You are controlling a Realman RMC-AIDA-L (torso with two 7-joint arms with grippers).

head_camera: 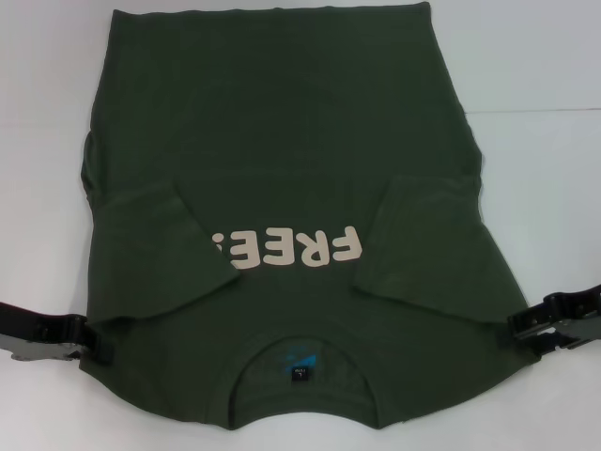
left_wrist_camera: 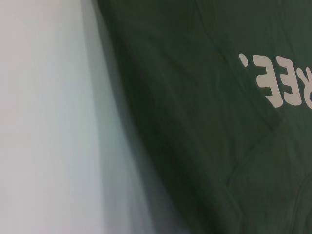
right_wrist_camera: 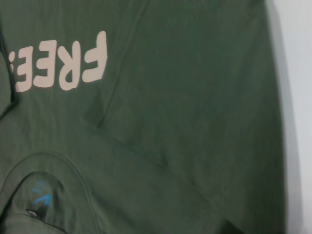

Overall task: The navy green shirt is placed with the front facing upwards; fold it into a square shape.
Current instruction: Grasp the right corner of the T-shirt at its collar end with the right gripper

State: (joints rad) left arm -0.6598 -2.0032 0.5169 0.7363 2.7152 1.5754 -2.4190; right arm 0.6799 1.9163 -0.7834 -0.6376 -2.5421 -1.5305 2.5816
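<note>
On a white desk (head_camera: 554, 85) before the two-armed robot, the navy green shirt (head_camera: 282, 122) lies chest-up, its collar (head_camera: 300, 362) nearest the machine and its hem at the far edge of the head view. Both short sleeves are folded in over the chest; the left sleeve (head_camera: 155, 249) covers the tail end of the cream "FREE!" lettering (head_camera: 286, 248), while the right sleeve (head_camera: 423, 244) stops just beside the first letter. Turning the sleeves in squares off the sides, which suggests the side folds are done and the lengthwise fold remains.

The left claw (head_camera: 94, 343) sits at the shirt's left shoulder corner and the right claw (head_camera: 518, 327) at the right shoulder corner, each touching the cloth's edge, low to the desk. Whether either claw is clenched on fabric or released cannot be told: neither wrist view shows fingers, only green cloth, lettering and bare desk. A small blue neck label (head_camera: 299, 361) shows inside the collar. Stationed at matching corners, the arms look placed to carry the collar end toward the hem together, keeping the fold straight.
</note>
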